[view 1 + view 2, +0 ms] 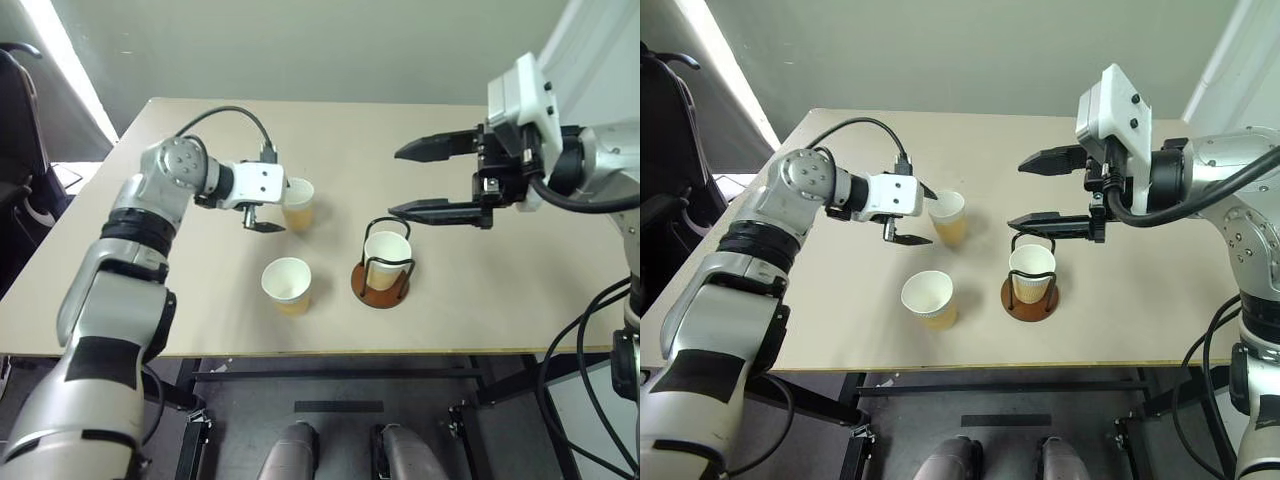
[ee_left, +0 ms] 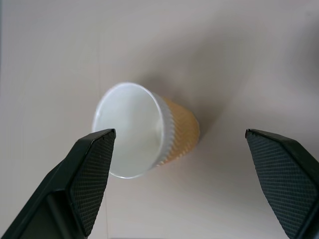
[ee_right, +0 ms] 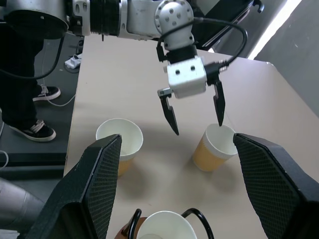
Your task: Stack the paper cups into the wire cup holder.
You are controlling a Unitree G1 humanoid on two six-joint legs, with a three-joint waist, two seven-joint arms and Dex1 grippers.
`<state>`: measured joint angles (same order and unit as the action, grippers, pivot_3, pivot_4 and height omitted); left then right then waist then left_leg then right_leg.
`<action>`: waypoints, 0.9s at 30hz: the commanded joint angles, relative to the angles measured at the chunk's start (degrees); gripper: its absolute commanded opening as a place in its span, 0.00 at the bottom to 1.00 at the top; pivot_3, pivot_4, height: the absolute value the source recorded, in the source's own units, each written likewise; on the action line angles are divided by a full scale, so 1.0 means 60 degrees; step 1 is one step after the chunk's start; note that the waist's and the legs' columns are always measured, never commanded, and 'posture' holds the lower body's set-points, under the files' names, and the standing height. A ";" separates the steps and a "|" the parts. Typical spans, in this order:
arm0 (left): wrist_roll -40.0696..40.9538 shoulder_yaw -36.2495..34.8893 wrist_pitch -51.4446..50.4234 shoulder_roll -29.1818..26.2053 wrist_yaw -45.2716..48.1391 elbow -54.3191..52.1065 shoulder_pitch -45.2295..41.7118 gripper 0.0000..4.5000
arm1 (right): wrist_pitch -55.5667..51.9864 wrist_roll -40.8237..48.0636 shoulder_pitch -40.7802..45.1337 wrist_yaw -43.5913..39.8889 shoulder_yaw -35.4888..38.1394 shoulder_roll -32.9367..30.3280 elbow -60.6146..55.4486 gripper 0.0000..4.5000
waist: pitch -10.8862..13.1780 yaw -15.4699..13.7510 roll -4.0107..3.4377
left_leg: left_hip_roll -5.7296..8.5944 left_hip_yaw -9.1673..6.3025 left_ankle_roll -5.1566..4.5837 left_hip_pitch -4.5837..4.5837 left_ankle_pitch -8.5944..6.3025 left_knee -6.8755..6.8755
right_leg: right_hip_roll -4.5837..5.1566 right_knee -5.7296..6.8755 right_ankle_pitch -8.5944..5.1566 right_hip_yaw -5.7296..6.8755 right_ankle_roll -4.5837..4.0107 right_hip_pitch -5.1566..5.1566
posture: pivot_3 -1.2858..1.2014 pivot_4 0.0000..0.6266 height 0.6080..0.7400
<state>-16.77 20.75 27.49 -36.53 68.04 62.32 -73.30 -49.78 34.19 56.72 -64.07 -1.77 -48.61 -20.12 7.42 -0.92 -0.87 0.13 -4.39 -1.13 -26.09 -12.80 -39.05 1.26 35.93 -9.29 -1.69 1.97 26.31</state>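
Note:
One paper cup stands inside the wire cup holder, whose brown disc base rests on the table right of centre. A second cup stands upright to the holder's left, nearer the front edge. The third cup stands farther back. My left gripper is open beside this third cup, its fingers spread wide with the cup just ahead of them, untouched. My right gripper hangs open above and behind the holder, holding nothing.
The tan table has free surface at the back and on the right. A black chair stands off its left edge. In the right wrist view a person's legs and shoes stand on the floor beside the table.

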 commanded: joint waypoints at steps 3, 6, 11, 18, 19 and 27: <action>-0.0690 0.0191 0.0298 0.0204 -0.0953 0.0739 -0.0535 1.00 | -0.0037 0.0073 0.0271 0.0085 0.0010 -0.0159 -0.0218 0.80 | 0.0000 0.0005 0.0000 | -0.0001 0.0002 0.0000 -0.0003 0.0000 -0.0001 | -0.0003 0.0001 0.0003 -0.0001 0.0005 0.0004 | 0.52 0.24 1.00; -0.0963 0.0287 0.0369 0.0353 -0.1334 0.1052 -0.0586 1.00 | -0.0076 0.0084 0.0284 0.0100 -0.0007 -0.0194 -0.0246 0.80 | 0.0000 -0.0005 0.0000 | 0.0001 0.0004 0.0001 -0.0005 0.0000 -0.0001 | -0.0004 0.0001 0.0003 0.0001 0.0006 0.0006 | 0.52 0.24 1.00; -0.1191 0.0376 0.0439 0.0544 -0.1499 0.1338 -0.0499 1.00 | -0.0125 0.0075 0.0295 0.0122 -0.0039 -0.0258 -0.0312 0.80 | 0.0000 -0.0015 0.0000 | -0.0001 0.0004 0.0001 -0.0005 0.0000 -0.0003 | -0.0001 0.0002 0.0004 -0.0004 0.0010 0.0007 | 0.52 0.24 1.00; -0.1354 0.0423 0.0512 0.0700 -0.1576 0.1513 -0.0338 0.91 | -0.0147 0.0080 0.0318 0.0225 -0.0063 -0.0258 -0.0389 0.82 | -0.0001 -0.0022 0.0001 | 0.0009 0.0021 0.0003 -0.0001 0.0001 -0.0004 | -0.0021 0.0006 0.0006 -0.0003 0.0017 0.0009 | 0.52 0.24 1.00; -0.1406 0.0453 0.0505 0.0743 -0.1680 0.1552 -0.0305 0.86 | -0.0132 0.0066 0.0324 0.0236 -0.0076 -0.0256 -0.0394 0.82 | -0.0001 -0.0023 0.0002 | 0.0003 0.0013 0.0003 -0.0001 0.0001 -0.0005 | -0.0011 0.0007 0.0006 -0.0004 0.0018 0.0009 | 0.52 0.24 1.00; -0.1502 0.0444 0.0542 0.0851 -0.1655 0.1628 -0.0314 0.20 | 0.0529 -0.0096 -0.0024 -0.0112 0.0047 -0.0524 0.0077 0.82 | -0.0002 -0.0047 0.0003 | 0.0012 0.0027 0.0002 0.0000 0.0001 -0.0010 | -0.0022 0.0009 0.0006 -0.0002 0.0023 0.0007 | 0.52 0.24 1.00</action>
<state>-25.97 23.91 30.01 -31.27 58.01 72.47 -74.30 -47.86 33.68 56.49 -64.24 -3.18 -50.82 -19.17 7.41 -1.20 -0.85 0.17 -4.32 -1.12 -26.09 -12.79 -39.15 1.20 36.00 -9.25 -1.73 2.12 26.35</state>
